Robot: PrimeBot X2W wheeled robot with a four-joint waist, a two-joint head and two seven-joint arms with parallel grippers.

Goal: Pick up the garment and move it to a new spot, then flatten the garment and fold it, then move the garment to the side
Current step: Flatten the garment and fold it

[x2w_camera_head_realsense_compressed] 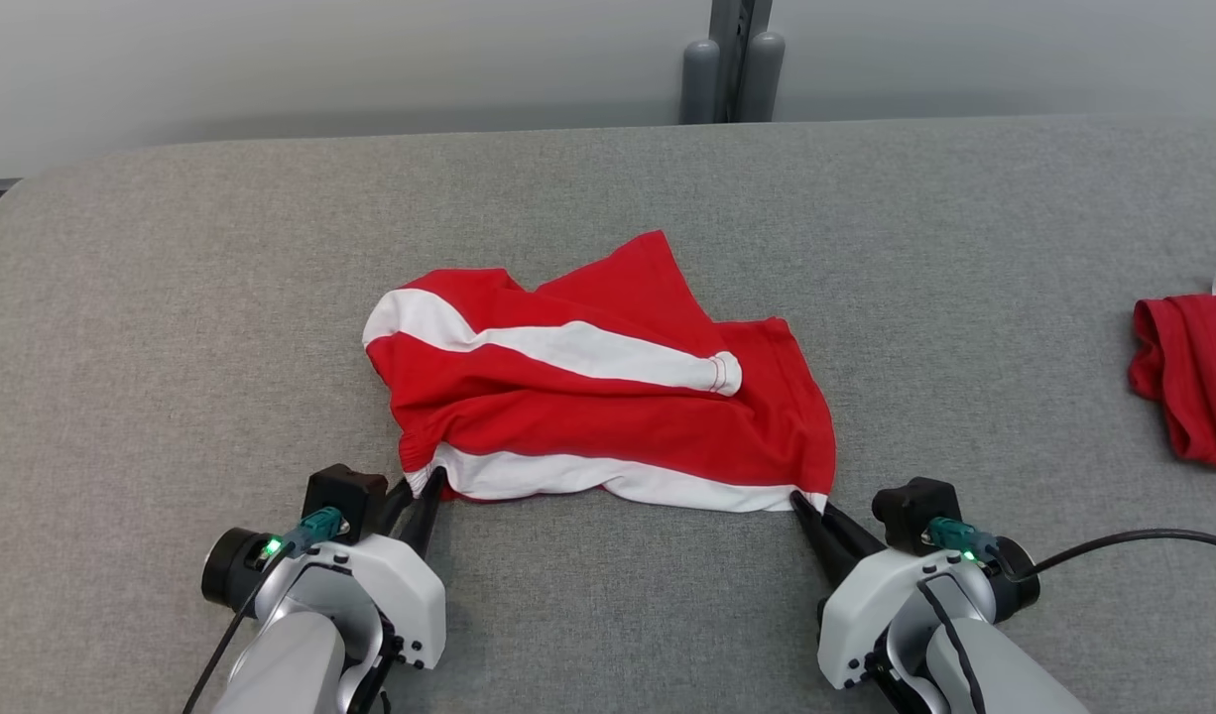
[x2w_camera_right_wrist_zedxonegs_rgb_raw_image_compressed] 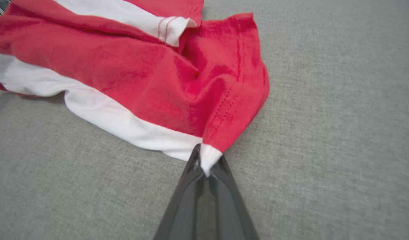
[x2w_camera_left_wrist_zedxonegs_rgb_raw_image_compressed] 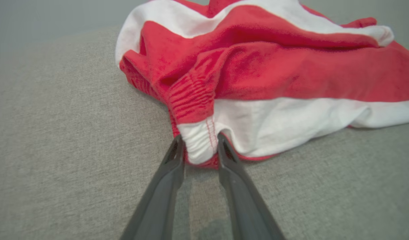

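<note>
Red garment (x2w_camera_head_realsense_compressed: 608, 407) with broad white bands, lying crumpled on the grey cloth-covered table (x2w_camera_head_realsense_compressed: 172, 297), about midway between left and right and around the middle from front to back. It appears to be a pair of shorts. The fabric is bunched in soft folds rather than spread flat.

One white band runs along the near edge. A second crosses the upper layer on a slant from the far left down to right of centre, ending in a stitched hem. A plain red flap rises to a point on the far side.

The long axis runs left to right. The gathered, elastic edge lies at the left end, and the stitched flat hem at the right end, which sits slightly nearer than the left.

Left gripper (x2w_camera_head_realsense_compressed: 422, 488), at the near left corner: the jaws stand narrowly apart, with the gathered white and red edge pinched between the two dark fingers (x2w_camera_left_wrist_zedxonegs_rgb_raw_image_compressed: 172, 166).

Right gripper (x2w_camera_head_realsense_compressed: 806, 506), at the near right corner: the jaws are almost together, clamping the white tip of the hem corner, seen between the fingertips in the right wrist view.

A second red garment (x2w_camera_head_realsense_compressed: 1188, 377) lies at the right edge of the table, well apart from the first.
</note>
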